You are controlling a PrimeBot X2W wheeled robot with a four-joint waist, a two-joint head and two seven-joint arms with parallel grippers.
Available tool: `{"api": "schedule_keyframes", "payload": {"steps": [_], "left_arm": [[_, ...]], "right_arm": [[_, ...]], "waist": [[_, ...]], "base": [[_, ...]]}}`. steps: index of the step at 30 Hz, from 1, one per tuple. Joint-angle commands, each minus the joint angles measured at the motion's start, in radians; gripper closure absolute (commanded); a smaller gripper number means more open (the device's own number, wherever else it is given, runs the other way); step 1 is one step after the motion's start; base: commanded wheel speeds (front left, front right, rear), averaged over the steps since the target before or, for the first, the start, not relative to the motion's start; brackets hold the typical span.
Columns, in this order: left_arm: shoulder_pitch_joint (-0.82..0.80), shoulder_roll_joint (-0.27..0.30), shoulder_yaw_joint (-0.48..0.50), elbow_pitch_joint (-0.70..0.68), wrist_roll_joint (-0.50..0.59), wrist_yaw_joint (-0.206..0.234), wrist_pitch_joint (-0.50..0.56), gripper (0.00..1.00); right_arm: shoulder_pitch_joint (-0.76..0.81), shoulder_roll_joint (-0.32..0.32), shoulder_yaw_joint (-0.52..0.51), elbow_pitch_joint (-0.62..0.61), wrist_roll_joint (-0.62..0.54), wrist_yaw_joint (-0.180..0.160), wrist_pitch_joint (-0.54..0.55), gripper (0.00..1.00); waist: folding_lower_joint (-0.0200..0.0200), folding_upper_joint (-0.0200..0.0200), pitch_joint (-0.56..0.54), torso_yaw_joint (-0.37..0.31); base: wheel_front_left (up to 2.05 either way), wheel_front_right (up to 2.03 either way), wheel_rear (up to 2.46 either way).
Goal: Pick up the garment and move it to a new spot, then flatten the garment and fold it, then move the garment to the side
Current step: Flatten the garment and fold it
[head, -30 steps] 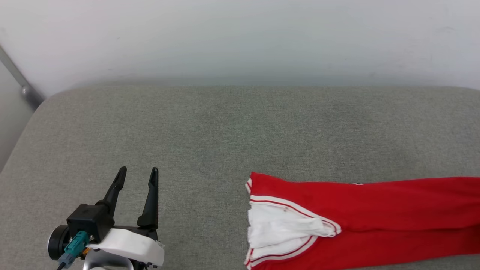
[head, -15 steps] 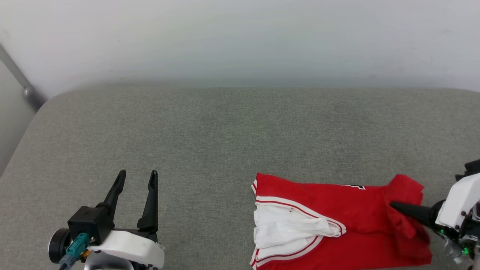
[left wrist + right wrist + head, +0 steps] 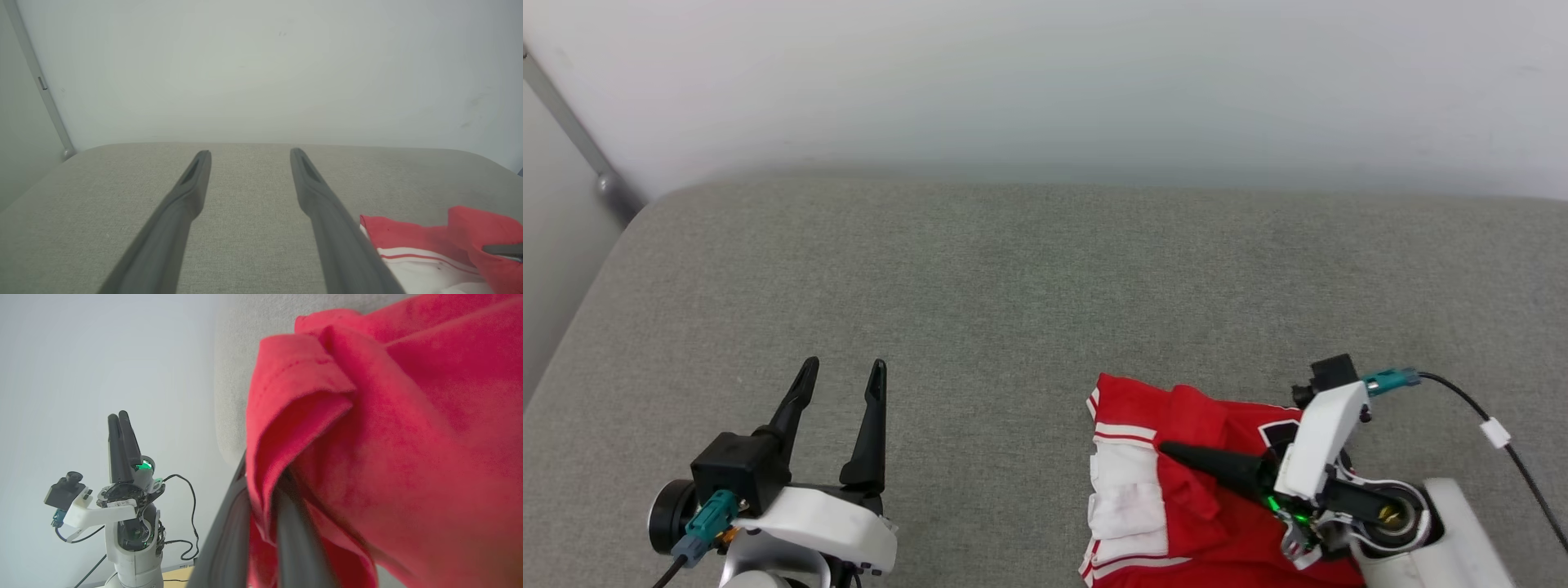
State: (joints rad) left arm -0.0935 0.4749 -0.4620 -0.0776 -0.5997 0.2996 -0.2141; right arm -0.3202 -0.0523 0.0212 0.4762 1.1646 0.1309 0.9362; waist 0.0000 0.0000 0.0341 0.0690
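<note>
Judging by how it sags, the garment (image 3: 1217, 531) is light, limp and not at all fragile; it lies bunched on the near right part of the grey cushion (image 3: 1013, 286), running off the bottom edge of the head view, with a white sleeve (image 3: 1127, 498) and its striped seam turned up towards the middle. The right hand (image 3: 1176, 452) is clenched on a fold of the red cloth, which drapes over both fingers in the right wrist view (image 3: 388, 437); such fabric will probably not hold a shape, so a single pinch is likely to lift a drooping bundle rather than a flat sheet. Better holds would seem to be the hem, a shoulder, or the thicker striped seam (doubled cloth should slip less between narrow fingers); two holds well apart would spread it. The left hand (image 3: 843, 367) stands released, fingers spread with nothing between them, well apart from the garment on the near left. Little stands in the way; the cushion's coarse weave may drag at the cloth, the pale wall (image 3: 1045, 82) bounds the far side, and the right wrist's black cable (image 3: 1494, 429) trails just beside the shirt.
</note>
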Motion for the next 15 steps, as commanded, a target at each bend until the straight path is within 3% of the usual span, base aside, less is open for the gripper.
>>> {"api": "schedule_keyframes", "payload": {"steps": [1, 5, 6, 7, 11, 15], "left_arm": [[-0.015, -0.003, -0.003, 0.006, 0.004, -0.006, 0.001, 0.00], [-0.026, -0.008, -0.007, 0.017, 0.003, -0.012, -0.003, 0.00], [-0.029, -0.009, -0.007, 0.020, 0.002, -0.014, -0.005, 0.00], [-0.031, -0.011, -0.006, 0.023, 0.001, -0.016, -0.007, 0.00], [-0.029, -0.013, -0.001, 0.033, -0.005, -0.016, -0.012, 0.00], [-0.020, -0.013, 0.003, 0.039, -0.009, -0.016, -0.018, 0.00]], "right_arm": [[-0.019, 0.003, 0.059, 0.017, 0.040, 0.000, -0.050, 1.00], [-0.053, 0.003, 0.193, 0.059, 0.071, 0.000, -0.166, 1.00], [-0.061, 0.002, 0.219, 0.066, 0.069, 0.000, -0.191, 0.61], [-0.069, 0.003, 0.242, 0.071, 0.072, 0.000, -0.209, 0.00], [-0.100, -0.001, 0.314, 0.051, 0.043, 0.000, -0.271, 0.00], [-0.120, -0.079, 0.370, -0.029, -0.056, 0.000, -0.363, 0.00]], "waist": [[0.0000, 0.0000, 0.002, 0.007], [0.0000, 0.0000, 0.010, 0.017], [0.0000, 0.0000, 0.011, 0.018], [0.0000, 0.0000, 0.013, 0.018], [0.0000, 0.0000, 0.017, 0.013], [0.0000, 0.0000, 0.013, 0.002]], "base": [[0.00, 0.00, 0.00], [0.00, 0.00, 0.00], [0.00, 0.00, 0.00], [0.00, 0.00, 0.00], [0.00, 0.00, 0.00], [0.00, 0.00, 0.00]]}}
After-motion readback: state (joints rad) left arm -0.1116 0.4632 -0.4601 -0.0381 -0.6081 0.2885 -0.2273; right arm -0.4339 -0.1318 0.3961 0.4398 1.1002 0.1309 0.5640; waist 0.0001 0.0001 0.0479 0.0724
